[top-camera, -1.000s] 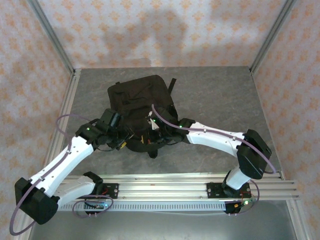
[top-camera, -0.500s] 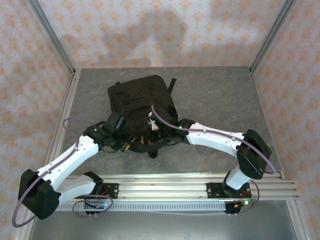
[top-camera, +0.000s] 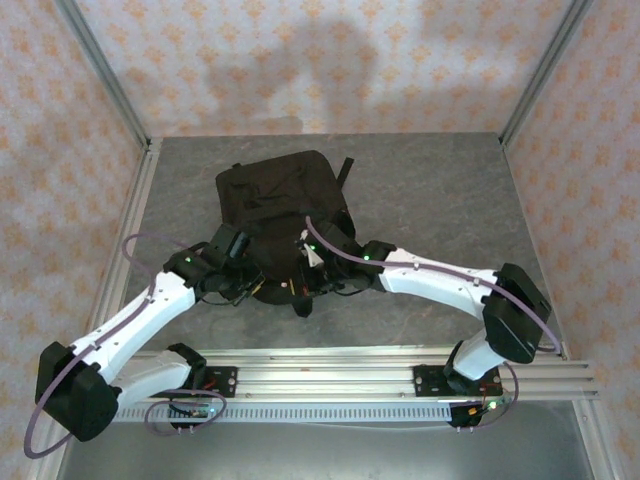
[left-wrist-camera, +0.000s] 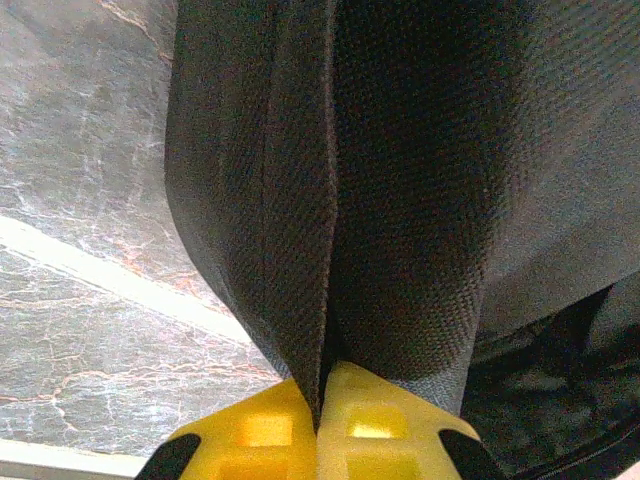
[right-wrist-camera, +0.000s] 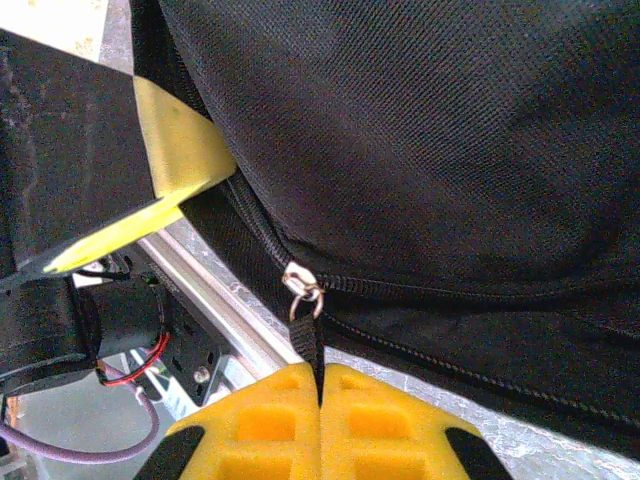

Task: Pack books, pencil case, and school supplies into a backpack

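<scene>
**A:** Two pincers, both on the backpack point(top-camera: 280, 195). How does it lie?

**B:** Flat on the grey table point(top-camera: 440, 190), left of centre. Its long axis runs near to far, leaning slightly left at the far end. A strap point(top-camera: 345, 168) sticks out at the far right corner.

**A:** And the left gripper point(left-wrist-camera: 320, 385)?

**B:** Its yellow fingers point(left-wrist-camera: 375, 430) are pressed together on a fold of the black fabric at the near left edge.

**A:** The right gripper point(right-wrist-camera: 320, 372)?

**B:** Pinching the black pull tab point(right-wrist-camera: 307, 335) that hangs below the metal zip slider point(right-wrist-camera: 301, 283).

**A:** What is hard to read?

**B:** From above, both grippers sit over the near end, so the opening is probably there, but I can't tell. Close up, the cloth runs out of frame at the top and right.
</scene>
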Robot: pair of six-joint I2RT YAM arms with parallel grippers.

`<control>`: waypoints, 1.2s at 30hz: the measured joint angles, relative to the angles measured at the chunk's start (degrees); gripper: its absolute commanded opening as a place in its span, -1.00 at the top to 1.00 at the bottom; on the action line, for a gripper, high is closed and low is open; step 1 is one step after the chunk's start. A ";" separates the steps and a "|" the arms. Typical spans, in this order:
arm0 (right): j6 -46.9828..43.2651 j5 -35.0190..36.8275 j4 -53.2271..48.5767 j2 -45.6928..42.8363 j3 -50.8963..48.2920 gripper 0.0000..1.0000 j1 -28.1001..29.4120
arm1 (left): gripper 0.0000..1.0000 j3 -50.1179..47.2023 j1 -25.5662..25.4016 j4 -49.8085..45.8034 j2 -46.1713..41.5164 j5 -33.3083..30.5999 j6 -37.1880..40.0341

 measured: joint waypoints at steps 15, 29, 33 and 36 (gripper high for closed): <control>-2.97 0.83 -1.73 -2.49 -2.01 1.00 -3.43 | 1.00 0.52 8.85 -4.98 -2.40 -0.44 8.98; -0.63 -2.82 3.93 -0.15 -1.16 1.00 -4.11 | 0.56 7.32 17.25 -10.34 3.30 -4.74 20.33; 1.07 -2.84 3.87 0.83 -1.03 1.00 -3.50 | 0.14 7.32 19.08 -10.73 2.38 -5.60 19.87; 1.99 -2.84 3.91 1.14 -0.37 1.00 -2.67 | -0.04 7.19 18.18 -10.75 -0.81 -4.48 18.62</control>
